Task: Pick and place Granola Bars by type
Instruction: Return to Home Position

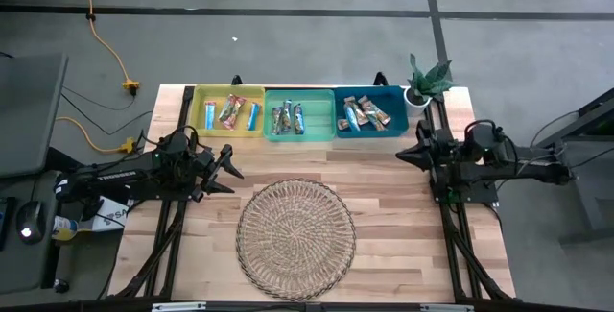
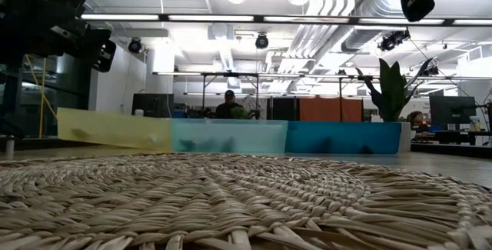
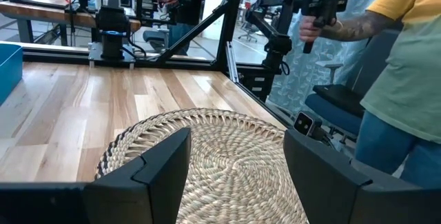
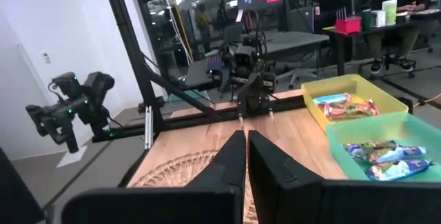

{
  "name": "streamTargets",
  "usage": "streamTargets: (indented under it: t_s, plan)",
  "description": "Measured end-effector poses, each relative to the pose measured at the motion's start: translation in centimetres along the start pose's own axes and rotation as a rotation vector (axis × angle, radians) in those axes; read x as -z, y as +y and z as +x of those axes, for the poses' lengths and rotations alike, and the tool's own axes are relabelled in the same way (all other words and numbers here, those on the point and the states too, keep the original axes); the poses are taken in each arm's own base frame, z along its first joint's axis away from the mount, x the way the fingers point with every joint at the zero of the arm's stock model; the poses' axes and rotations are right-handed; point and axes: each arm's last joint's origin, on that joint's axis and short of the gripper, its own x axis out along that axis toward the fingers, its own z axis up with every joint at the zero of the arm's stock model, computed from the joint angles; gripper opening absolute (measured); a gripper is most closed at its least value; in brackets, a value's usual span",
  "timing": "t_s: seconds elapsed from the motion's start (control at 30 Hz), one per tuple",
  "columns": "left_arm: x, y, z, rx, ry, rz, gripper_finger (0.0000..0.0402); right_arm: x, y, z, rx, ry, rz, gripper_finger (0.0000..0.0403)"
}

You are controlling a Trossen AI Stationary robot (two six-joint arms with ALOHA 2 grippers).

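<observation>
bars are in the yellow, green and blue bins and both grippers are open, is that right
Not quite. The left gripper is open, but the right gripper is shut, fingers pressed together with nothing between them; the right wrist view shows it. The rest holds: the granola bars lie in the yellow bin, the green bin and the blue bin.

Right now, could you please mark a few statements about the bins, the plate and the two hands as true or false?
1. The yellow bin, green bin and blue bin all hold granola bars. True.
2. The woven plate carries one bar. False: it lies bare.
3. The left hand is shut. False: its fingers stand apart.
4. The right hand is shut and holds nothing. True.
5. The potted plant stands beside the yellow bin. False: it stands beside the blue bin.
</observation>
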Motion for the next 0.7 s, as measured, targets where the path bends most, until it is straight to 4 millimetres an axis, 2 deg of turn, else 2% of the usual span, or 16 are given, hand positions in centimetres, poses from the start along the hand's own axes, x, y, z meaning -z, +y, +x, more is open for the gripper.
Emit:
streamTargets:
  t_s: [0.27,0.7]
  plan:
    - [0.0,0.0,0.0,0.0,0.0,0.0,0.023,2.8,-0.7,-0.7,0.026,-0.009,0.006,0.0]
    - [0.0,0.0,0.0,0.0,0.0,0.0,0.023,6.3,-1.4,-1.4,0.021,-0.073,0.052,0.0]
